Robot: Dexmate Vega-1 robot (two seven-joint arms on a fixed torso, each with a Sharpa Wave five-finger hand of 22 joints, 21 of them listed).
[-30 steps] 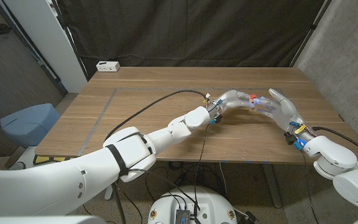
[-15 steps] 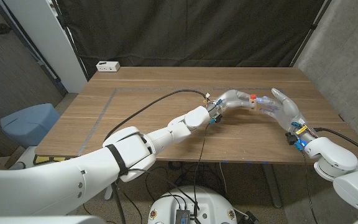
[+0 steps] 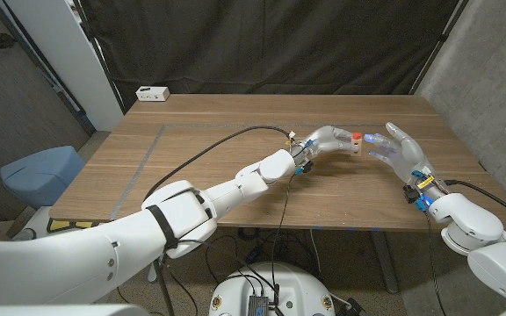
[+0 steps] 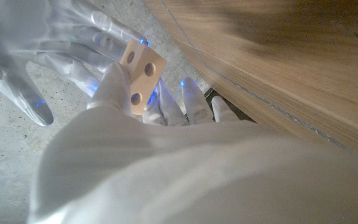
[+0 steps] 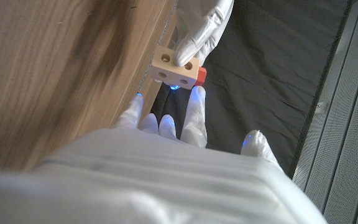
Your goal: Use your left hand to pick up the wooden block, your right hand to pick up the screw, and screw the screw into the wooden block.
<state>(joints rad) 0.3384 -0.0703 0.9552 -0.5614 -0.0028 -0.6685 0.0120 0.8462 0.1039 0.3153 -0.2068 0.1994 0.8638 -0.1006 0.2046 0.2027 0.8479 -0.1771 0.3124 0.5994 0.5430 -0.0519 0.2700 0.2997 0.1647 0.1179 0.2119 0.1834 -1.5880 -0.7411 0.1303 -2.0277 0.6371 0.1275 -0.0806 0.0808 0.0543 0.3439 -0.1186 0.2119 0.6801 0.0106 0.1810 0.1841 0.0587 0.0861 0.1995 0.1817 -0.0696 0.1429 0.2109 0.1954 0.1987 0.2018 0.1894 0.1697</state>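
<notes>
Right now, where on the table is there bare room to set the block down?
Bare wood spreads left of the left arm's cable, up to the white box at the far corner. It is crowded right of middle, where the left hand holds the block facing the right hand.

From my right wrist camera I see the left hand point(image 5: 199, 31) holding the wooden block point(image 5: 173, 67) beside the surface point(image 5: 55, 68), its red-headed screw point(image 5: 201, 75) just beyond my right hand's fingers point(image 5: 196, 112), which reach toward the block with nothing in them.
</notes>
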